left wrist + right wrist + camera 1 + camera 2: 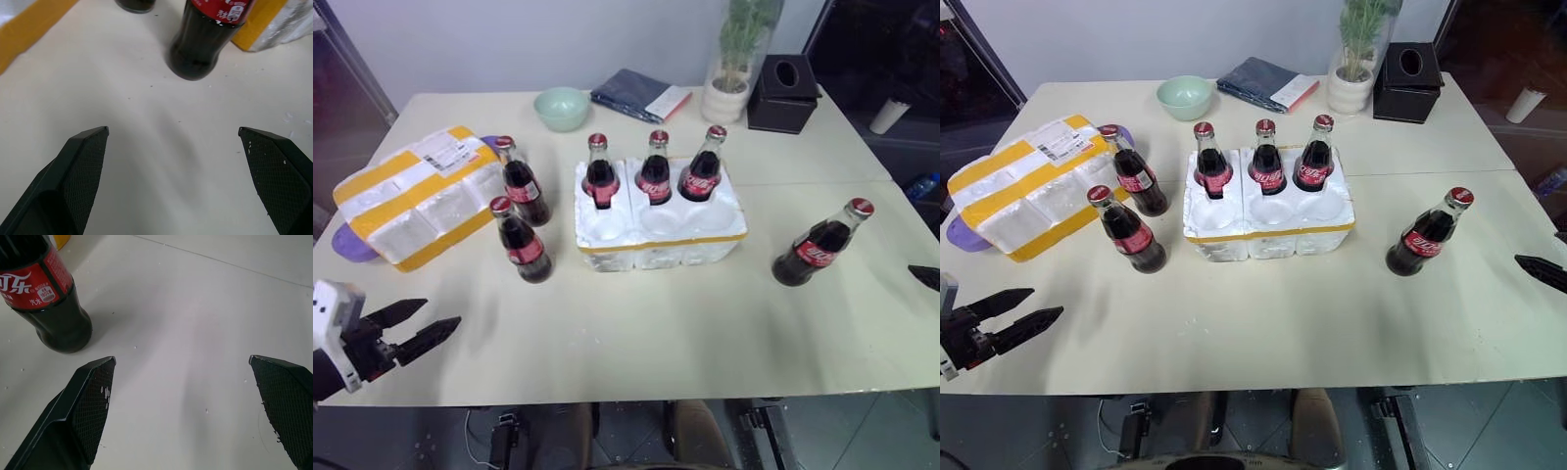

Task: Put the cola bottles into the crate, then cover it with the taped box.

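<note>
- Left eye view: three cola bottles [655, 168] stand upright in the back row of wells of the crate [658, 238], a low white foam tray banded in yellow tape at the middle of the pale table [636, 333]; its front wells hold nothing
- Two more bottles [522, 241] stand on the table between the crate and the taped box [419, 194], which lies at the table's left side with its shipping label up, apart from the crate
- A sixth bottle [820, 244] stands alone to the right of the crate, well apart from it
- Left gripper [423, 323] hovers over the table's near left corner, fingers spread wide and holding nothing; the left wrist view shows the nearer loose bottle ahead of it
- Right gripper [183, 382] hovers near the lone right-hand bottle, fingers likewise spread and holding nothing
- Green bowl [562, 107], folded cloth [639, 95], potted plant [735, 69] and black tissue box [784, 93] line the far edge
</note>
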`<state>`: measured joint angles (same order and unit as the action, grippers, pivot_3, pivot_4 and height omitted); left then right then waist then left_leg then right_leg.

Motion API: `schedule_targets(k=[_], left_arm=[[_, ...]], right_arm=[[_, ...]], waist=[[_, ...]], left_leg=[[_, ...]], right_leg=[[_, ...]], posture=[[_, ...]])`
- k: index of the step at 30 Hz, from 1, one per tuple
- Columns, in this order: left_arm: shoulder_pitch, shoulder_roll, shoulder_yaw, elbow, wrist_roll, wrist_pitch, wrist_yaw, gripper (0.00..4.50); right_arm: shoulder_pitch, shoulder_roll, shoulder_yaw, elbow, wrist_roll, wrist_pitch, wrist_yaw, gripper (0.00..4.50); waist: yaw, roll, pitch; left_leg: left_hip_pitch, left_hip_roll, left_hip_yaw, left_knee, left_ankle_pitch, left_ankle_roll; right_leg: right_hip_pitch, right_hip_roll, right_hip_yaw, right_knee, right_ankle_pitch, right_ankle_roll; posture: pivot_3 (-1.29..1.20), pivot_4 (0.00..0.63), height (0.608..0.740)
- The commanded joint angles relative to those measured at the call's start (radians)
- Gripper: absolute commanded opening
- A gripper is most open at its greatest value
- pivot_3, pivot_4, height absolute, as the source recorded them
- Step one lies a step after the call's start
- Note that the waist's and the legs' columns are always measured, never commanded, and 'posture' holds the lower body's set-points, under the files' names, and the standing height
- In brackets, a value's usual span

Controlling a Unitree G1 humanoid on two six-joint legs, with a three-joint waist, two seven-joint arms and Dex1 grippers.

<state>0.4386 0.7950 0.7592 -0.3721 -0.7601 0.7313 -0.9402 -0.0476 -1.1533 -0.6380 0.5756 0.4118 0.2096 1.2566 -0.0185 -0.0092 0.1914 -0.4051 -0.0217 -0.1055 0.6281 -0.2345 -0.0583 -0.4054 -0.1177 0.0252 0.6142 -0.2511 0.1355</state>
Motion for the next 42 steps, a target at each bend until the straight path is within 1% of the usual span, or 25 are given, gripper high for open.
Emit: schedule_targets(k=[1, 6, 14, 19, 22, 26, 28, 30, 32, 34, 36, 39, 42], left_arm=[[0.010, 0.023, 0.006, -0.012, 0.008, -0.023, -0.030, 4.44], [-0.048, 0.017, -0.013, 0.020, 0.043, -0.045, 0.021, 4.44], [-0.110, 0.027, -0.036, 0.055, 0.065, -0.050, 0.041, 4.44], [-0.196, 0.025, -0.035, 0.054, -0.003, -0.022, 0.034, 4.44], [-0.231, 0.069, -0.034, 0.040, -0.071, 0.035, -0.011, 4.44], [-0.300, 0.142, -0.082, 0.047, -0.113, 0.066, -0.075, 4.44], [-0.345, 0.167, -0.141, 0.065, -0.086, 0.045, -0.093, 4.44], [-0.412, 0.172, -0.212, 0.100, -0.051, 0.018, -0.096, 4.44], [-0.472, 0.168, -0.276, 0.137, -0.023, -0.006, -0.101, 4.44], [-0.516, 0.160, -0.351, 0.179, 0.038, -0.064, -0.114, 4.44], [-0.556, 0.142, -0.395, 0.219, 0.074, -0.103, -0.114, 4.44], [-0.629, 0.100, -0.458, 0.289, 0.126, -0.154, -0.095, 4.44], [-0.673, 0.073, -0.508, 0.313, 0.156, -0.177, -0.105, 4.44]], right_arm=[[-0.002, -0.006, -0.019, -0.009, 0.010, -0.012, 0.001, 4.50], [0.016, 0.000, -0.032, -0.023, 0.018, -0.002, -0.003, 4.50], [0.033, 0.008, -0.043, -0.034, 0.030, 0.012, -0.016, 4.50], [0.020, -0.038, -0.056, -0.061, 0.053, 0.074, 0.029, 4.50], [-0.009, -0.107, -0.063, -0.103, 0.082, 0.131, 0.092, 4.50], [-0.121, -0.215, -0.019, -0.204, 0.182, 0.284, 0.196, 4.50], [-0.201, -0.255, 0.028, -0.275, 0.248, 0.360, 0.231, 4.50], [-0.303, -0.279, 0.094, -0.355, 0.326, 0.447, 0.246, 4.50], [-0.378, -0.289, 0.149, -0.434, 0.386, 0.510, 0.262, 4.50], [-0.443, -0.290, 0.201, -0.518, 0.434, 0.550, 0.276, 4.50], [-0.497, -0.281, 0.241, -0.569, 0.463, 0.581, 0.274, 4.50], [-0.560, -0.253, 0.282, -0.629, 0.502, 0.621, 0.256, 4.50], [-0.582, -0.229, 0.293, -0.663, 0.518, 0.645, 0.237, 4.50]], waist=[[0.000, 0.000, 0.000], [0.001, 0.001, 0.000], [0.000, 0.001, 0.000], [0.000, 0.001, 0.000], [-0.001, 0.002, 0.000], [-0.005, 0.006, 0.000], [-0.006, 0.008, 0.000], [-0.006, 0.008, 0.000], [-0.003, 0.008, 0.000], [-0.001, 0.007, 0.001], [0.000, 0.007, 0.001], [0.006, 0.007, 0.001], [0.005, 0.006, 0.001]], left_leg=[[0.000, 0.000, 0.000, 0.000, 0.000, 0.000], [0.000, 0.000, 0.000, 0.000, 0.000, 0.000], [0.001, 0.000, 0.000, 0.000, 0.000, 0.000], [0.001, 0.000, 0.000, 0.001, 0.000, 0.000], [0.001, 0.000, 0.000, 0.001, 0.000, 0.000], [0.002, 0.000, 0.000, 0.001, 0.000, 0.000], [0.003, 0.000, 0.000, 0.001, 0.000, 0.000], [0.003, 0.000, 0.000, 0.001, 0.000, 0.000], [0.003, 0.001, 0.000, 0.000, 0.000, 0.000], [0.001, 0.001, 0.000, 0.000, 0.000, 0.000], [0.000, 0.000, 0.000, 0.000, 0.000, 0.000], [-0.002, 0.000, 0.000, 0.001, 0.000, 0.000], [-0.003, 0.000, -0.001, 0.002, 0.000, 0.000]], right_leg=[[0.000, 0.000, 0.000, 0.000, 0.000, 0.000], [0.000, 0.000, 0.000, 0.001, 0.000, 0.000], [0.001, 0.000, 0.000, 0.001, 0.000, 0.000], [0.001, 0.000, 0.000, 0.002, 0.000, 0.000], [0.001, 0.000, 0.000, 0.002, 0.000, 0.000], [0.001, 0.000, 0.000, 0.004, 0.000, 0.000], [0.001, 0.001, 0.000, 0.005, 0.000, 0.000], [0.001, 0.001, 0.000, 0.005, 0.000, 0.000], [0.001, 0.001, 0.000, 0.005, 0.000, 0.000], [0.000, 0.001, 0.000, 0.004, 0.000, 0.001], [-0.002, 0.001, 0.000, 0.004, 0.000, 0.001], [-0.004, 0.001, 0.000, 0.004, 0.002, 0.004], [-0.004, 0.001, 0.000, 0.004, 0.002, 0.005]], posture=[[0.00, 0.150, 0.740], [0.00, 0.150, 0.740], [0.00, 0.150, 0.740], [0.00, 0.150, 0.740], [0.00, 0.150, 0.740], [0.00, 0.150, 0.740], [0.00, 0.150, 0.740], [0.00, 0.150, 0.740], [0.00, 0.150, 0.740], [0.00, 0.150, 0.740], [0.00, 0.150, 0.740], [0.00, 0.150, 0.740], [0.00, 0.150, 0.740]])
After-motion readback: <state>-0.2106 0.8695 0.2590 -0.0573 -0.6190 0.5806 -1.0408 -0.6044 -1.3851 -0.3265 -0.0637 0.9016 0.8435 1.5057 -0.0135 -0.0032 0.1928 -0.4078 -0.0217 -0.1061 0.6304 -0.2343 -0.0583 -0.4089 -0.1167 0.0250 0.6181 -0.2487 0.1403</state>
